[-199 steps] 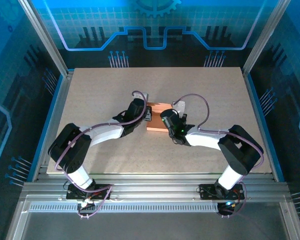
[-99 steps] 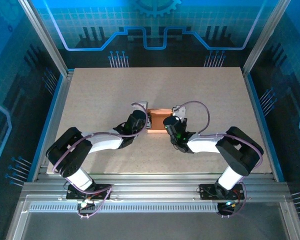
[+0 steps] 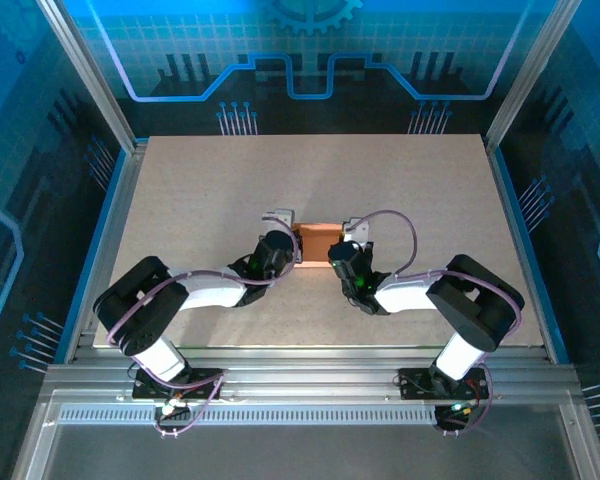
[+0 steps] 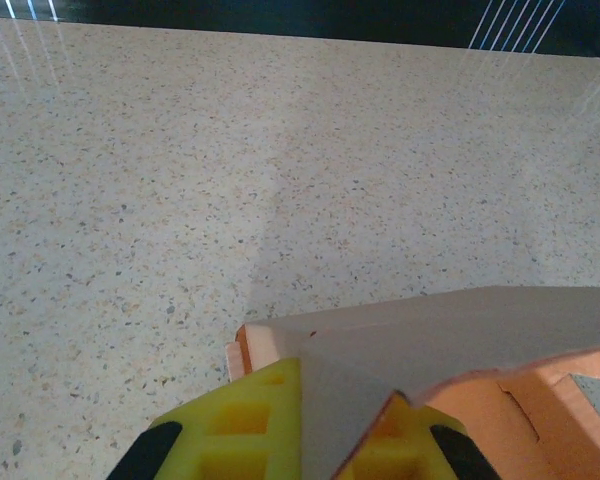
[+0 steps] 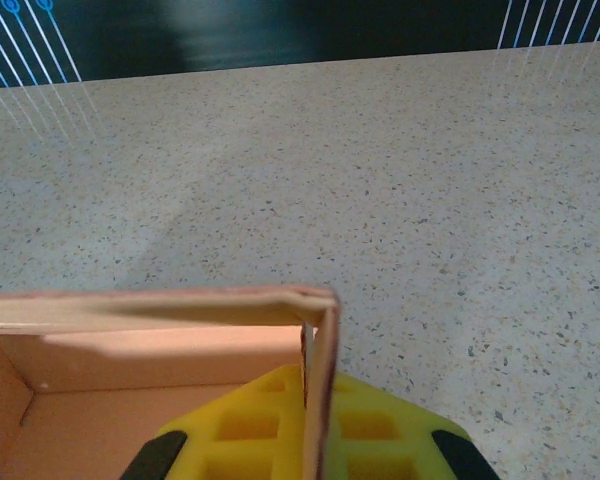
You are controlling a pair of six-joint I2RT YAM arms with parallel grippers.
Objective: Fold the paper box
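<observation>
The paper box (image 3: 318, 237) sits half-formed in the middle of the tabletop (image 3: 200, 190), between the two arms. The left claw (image 4: 315, 425) is pressed together on a flap at the box's left end. The right claw (image 5: 315, 410) pinches the upright wall at its right corner. My worry is that if the arms pull apart or twist unevenly, the thin card may tear, buckle off its crease or slide out of the pads. The tabletop is pale speckled stone-look, ringed by an aluminium frame (image 3: 98, 88) and blue-lit panels (image 3: 300, 50).
</observation>
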